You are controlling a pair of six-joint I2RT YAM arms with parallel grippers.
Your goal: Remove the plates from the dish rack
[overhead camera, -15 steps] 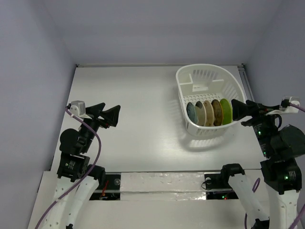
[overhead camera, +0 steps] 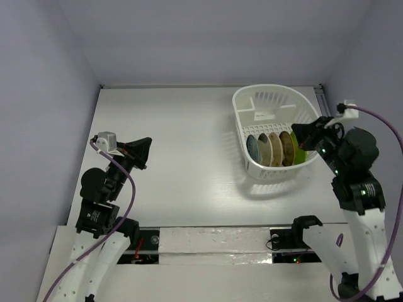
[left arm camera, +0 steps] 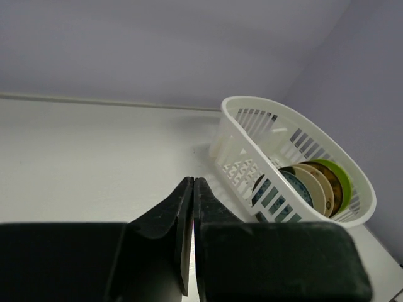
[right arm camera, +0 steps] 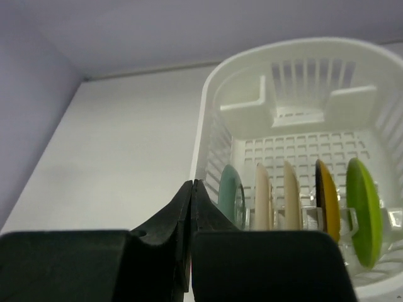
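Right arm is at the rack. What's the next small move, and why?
Probably open the right hand first. Its fingers are pressed together, while all five plates stand on edge in the dish rack, none gripped. The hand needs a gap between its fingers to slip over a plate's rim.

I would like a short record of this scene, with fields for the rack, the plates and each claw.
dish rack: white slotted basket, at the far right of the table
plates: five, on edge in one row inside the rack
order from the left: teal plate, two cream, one amber, lime green plate
left claw: shut, empty, far from the rack
right claw: shut, empty, close to the rack, holding no plate
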